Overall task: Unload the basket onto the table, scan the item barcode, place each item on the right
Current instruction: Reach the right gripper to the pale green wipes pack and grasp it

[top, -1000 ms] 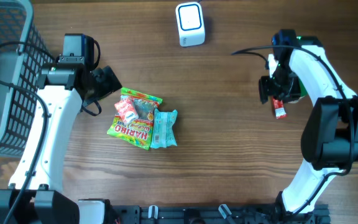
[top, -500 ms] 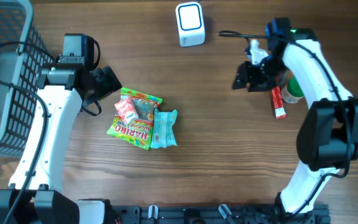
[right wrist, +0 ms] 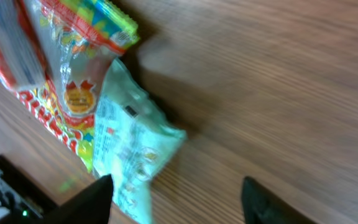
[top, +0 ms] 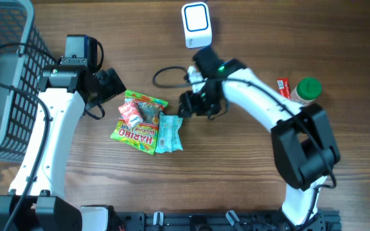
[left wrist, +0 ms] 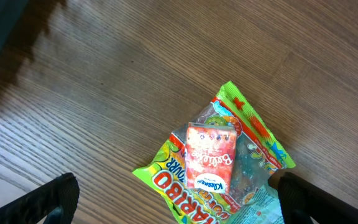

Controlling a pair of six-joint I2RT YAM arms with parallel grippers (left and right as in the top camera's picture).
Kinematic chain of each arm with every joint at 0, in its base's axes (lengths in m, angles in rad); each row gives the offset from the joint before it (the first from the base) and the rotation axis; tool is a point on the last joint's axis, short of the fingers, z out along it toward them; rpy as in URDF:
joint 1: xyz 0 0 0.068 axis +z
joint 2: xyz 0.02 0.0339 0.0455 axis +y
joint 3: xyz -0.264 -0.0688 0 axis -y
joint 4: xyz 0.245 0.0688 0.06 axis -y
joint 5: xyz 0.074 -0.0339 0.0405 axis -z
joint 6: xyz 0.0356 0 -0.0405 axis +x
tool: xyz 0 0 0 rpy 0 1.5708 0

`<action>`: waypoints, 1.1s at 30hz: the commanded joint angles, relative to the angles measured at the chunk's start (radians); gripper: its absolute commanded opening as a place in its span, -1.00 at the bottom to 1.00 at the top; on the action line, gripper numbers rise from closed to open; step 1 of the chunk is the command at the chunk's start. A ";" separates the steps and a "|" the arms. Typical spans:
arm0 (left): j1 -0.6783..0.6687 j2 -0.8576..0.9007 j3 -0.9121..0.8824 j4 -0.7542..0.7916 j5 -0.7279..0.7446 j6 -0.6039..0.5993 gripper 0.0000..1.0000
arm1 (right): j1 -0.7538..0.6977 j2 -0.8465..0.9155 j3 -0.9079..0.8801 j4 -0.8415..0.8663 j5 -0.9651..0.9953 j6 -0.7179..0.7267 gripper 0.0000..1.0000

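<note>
Left gripper [top: 115, 84]: spread to full width, nothing between the fingers [left wrist: 53, 200]. From the left wrist, just beyond the fingertips: Haribo bag [left wrist: 253, 134], flat on the wood table [left wrist: 104, 74], a small pink packet [left wrist: 210, 155] lying on top of it, label up. From overhead, gripper near the bag's upper corner, just apart, no contact visible.

Right gripper [top: 189, 102]: parted at a middling width, the mint-green packet's end and bare wood between the fingers [right wrist: 92, 198], nothing held. Just ahead of it and off toward one finger in the right wrist view: mint-green packet [right wrist: 129, 149], crumpled, overlapping the edge of the Haribo bag. Touching the gripper or not: cannot tell, picture blurred.

Scanner [top: 196, 24]: white block, blue-rimmed face up, near the right wrist on the side away from the packets, well apart from the left gripper. All three packets in one pile between the two grippers, far nearer to both than to the scanner.

Back along the right arm, well apart from its gripper: red stick pack [top: 284, 88] just beside a green-capped bottle [top: 308, 90]. Black cable [top: 155, 78] looped in the air beside the right gripper. Grey wire basket [top: 11, 25] behind the left arm, away from its fingertips.
</note>
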 commanded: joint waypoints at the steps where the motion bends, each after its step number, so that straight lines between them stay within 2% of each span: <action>1: 0.005 0.006 0.000 0.003 -0.006 0.011 1.00 | 0.073 0.001 -0.069 0.092 0.057 0.148 0.41; 4: 0.005 0.006 0.000 0.003 -0.006 0.011 1.00 | 0.112 0.001 -0.114 0.169 0.058 0.220 0.40; 7: 0.005 0.006 0.000 0.003 -0.006 0.011 1.00 | 0.133 0.001 -0.162 0.256 0.061 0.272 0.24; 10: 0.005 0.006 0.000 0.003 -0.006 0.011 1.00 | 0.134 0.001 -0.199 0.329 0.064 0.296 -0.37; 15: 0.005 0.006 0.000 0.003 -0.006 0.011 1.00 | 0.134 0.001 -0.210 0.363 0.047 0.288 -0.44; 20: 0.005 0.006 0.000 0.003 -0.006 0.011 1.00 | 0.134 0.001 -0.210 0.372 0.031 0.288 -0.31; 21: 0.005 0.006 0.000 0.003 -0.006 0.011 1.00 | 0.132 0.001 -0.210 0.371 0.031 0.284 -0.52; 22: 0.005 0.006 0.000 0.003 -0.006 0.011 1.00 | 0.131 0.001 -0.210 0.370 0.027 0.267 -0.91; 26: 0.005 0.006 0.000 0.003 -0.006 0.011 1.00 | 0.114 -0.034 -0.209 0.371 -0.049 0.140 -0.91; 30: 0.005 0.006 0.000 0.003 -0.006 0.011 1.00 | 0.095 -0.161 -0.209 0.322 -0.110 0.013 -0.92; 33: 0.005 0.006 0.000 0.003 -0.006 0.011 1.00 | 0.094 -0.306 -0.209 0.217 -0.076 -0.021 -0.91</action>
